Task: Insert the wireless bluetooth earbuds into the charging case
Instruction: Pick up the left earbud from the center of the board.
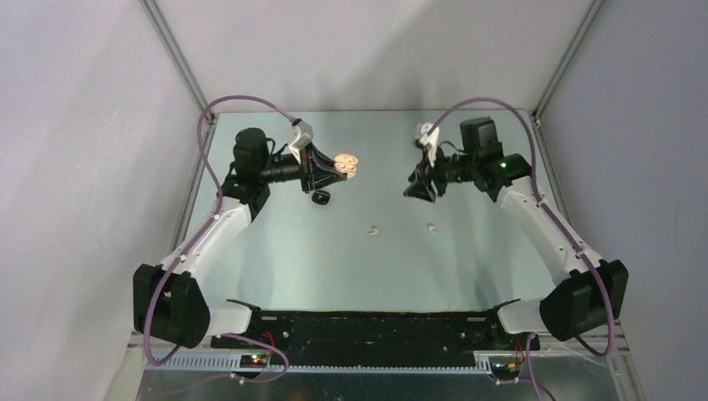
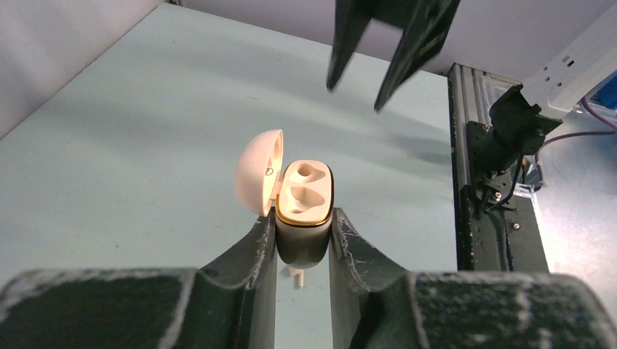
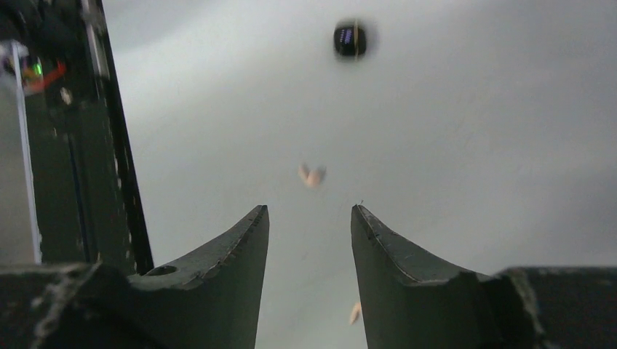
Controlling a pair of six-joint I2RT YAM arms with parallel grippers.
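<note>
- Two tiny cream-white plastic earbuds lie apart on the table.
- Your left gripper clamps the cream pebble case — lid open.
- Your right gripper hangs half-open — empty.

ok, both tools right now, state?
Left tool: closed on the cream-white pebble-shaped plastic charging case, lid open.
Right tool: open, holding nothing.

One earbud lies on the table; another earbud at its three o'clock; the open case at eleven; a second case at ten.
</note>
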